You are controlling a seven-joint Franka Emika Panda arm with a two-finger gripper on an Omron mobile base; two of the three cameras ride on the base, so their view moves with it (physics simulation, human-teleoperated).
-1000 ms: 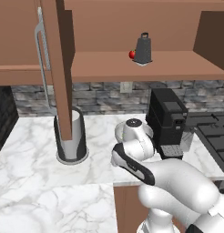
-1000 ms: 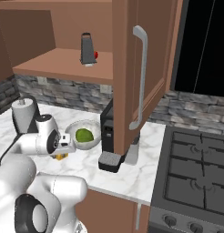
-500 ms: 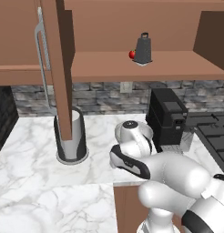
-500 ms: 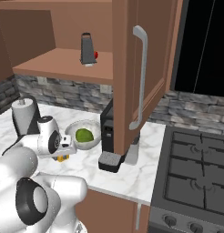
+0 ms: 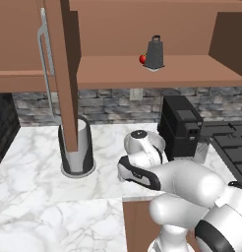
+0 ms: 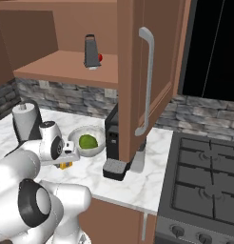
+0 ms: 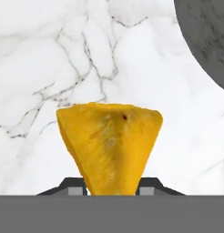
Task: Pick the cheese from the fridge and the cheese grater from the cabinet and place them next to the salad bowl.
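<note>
Beside salad bowl point(image 6: 88, 142), hand point(image 7: 111, 190) gripping cheese point(image 7: 109, 145)

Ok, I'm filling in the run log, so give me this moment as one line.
tool: shut on cheese | over marble counter beside salad bowl | cheese grater: on open cabinet shelf

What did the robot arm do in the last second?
The arm swung down and nearer the base. The end effector carried the cheese low over the counter beside the bowl, jaws still shut on it. The grater, tomato and cabinet door stayed put.
</note>
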